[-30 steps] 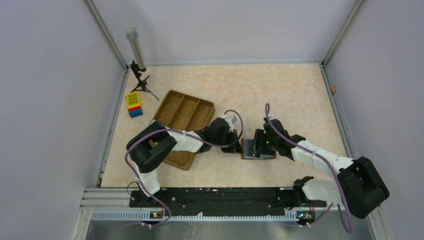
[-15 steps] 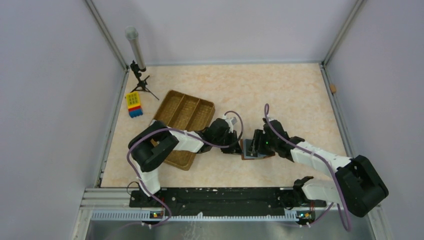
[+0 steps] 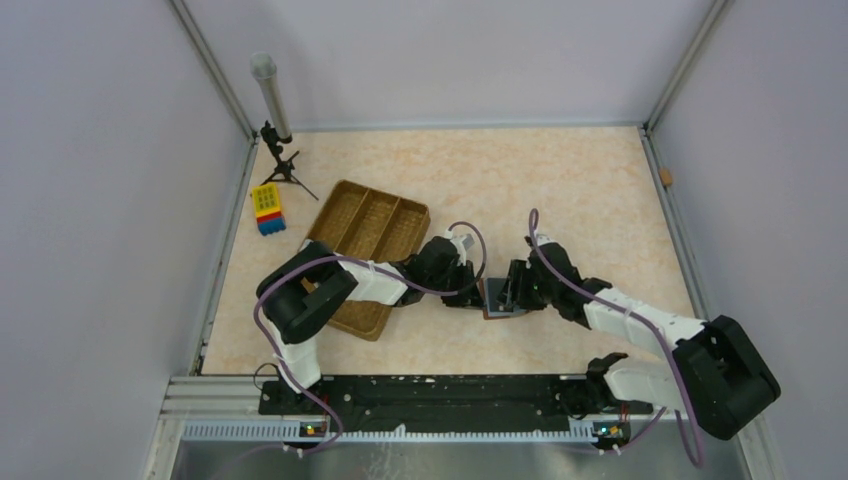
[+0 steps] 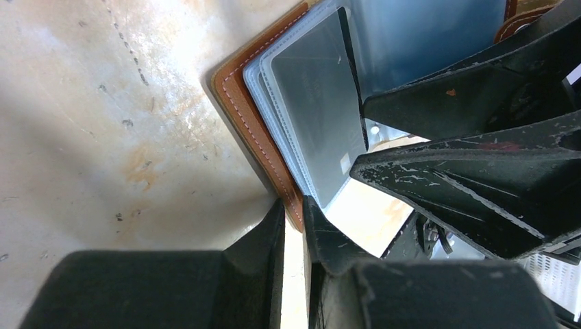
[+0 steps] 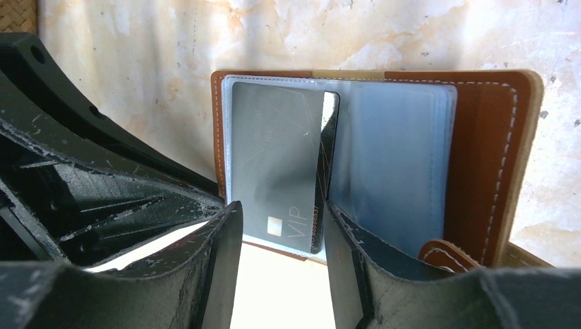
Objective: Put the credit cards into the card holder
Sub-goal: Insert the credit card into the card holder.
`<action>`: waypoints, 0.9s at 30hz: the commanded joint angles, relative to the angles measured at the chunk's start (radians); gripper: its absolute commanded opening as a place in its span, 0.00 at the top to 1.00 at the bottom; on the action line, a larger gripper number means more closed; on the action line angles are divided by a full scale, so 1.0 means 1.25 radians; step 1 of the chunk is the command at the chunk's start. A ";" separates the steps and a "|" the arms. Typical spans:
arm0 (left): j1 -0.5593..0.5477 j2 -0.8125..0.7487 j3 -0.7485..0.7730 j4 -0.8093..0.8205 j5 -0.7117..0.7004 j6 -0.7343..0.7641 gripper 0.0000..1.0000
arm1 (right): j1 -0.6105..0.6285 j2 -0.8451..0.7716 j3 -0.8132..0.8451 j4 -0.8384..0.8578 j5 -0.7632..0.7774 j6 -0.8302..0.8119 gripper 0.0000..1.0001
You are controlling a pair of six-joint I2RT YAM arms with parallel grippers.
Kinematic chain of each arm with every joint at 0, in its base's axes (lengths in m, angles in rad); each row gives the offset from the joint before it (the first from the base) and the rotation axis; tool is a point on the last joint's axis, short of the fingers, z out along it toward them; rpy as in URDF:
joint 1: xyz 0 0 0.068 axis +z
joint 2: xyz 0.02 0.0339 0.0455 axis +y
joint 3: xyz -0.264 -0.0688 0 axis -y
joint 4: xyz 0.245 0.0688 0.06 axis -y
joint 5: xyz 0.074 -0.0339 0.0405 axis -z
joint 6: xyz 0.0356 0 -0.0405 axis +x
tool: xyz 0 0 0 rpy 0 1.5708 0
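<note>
- Clamping our left pincer (image 4: 293,209) on a corner of the open card holder (image 4: 236,103).
- We're hovering our right pincer (image 5: 282,219) released, jaws straddling the near end of the credit card (image 5: 274,151).

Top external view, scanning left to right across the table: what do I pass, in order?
Yellow-and-blue block → brown tray → left gripper → card holder → small brown piece by the right wall.

Card holder (image 5: 486,157) — left pincer (image 4: 293,202), right pincer (image 5: 282,205) crowding.
</note>
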 commanded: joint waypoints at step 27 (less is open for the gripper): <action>0.441 -0.454 0.111 -0.633 -0.249 0.618 0.01 | -0.088 -0.262 0.098 -0.109 0.005 -0.129 0.20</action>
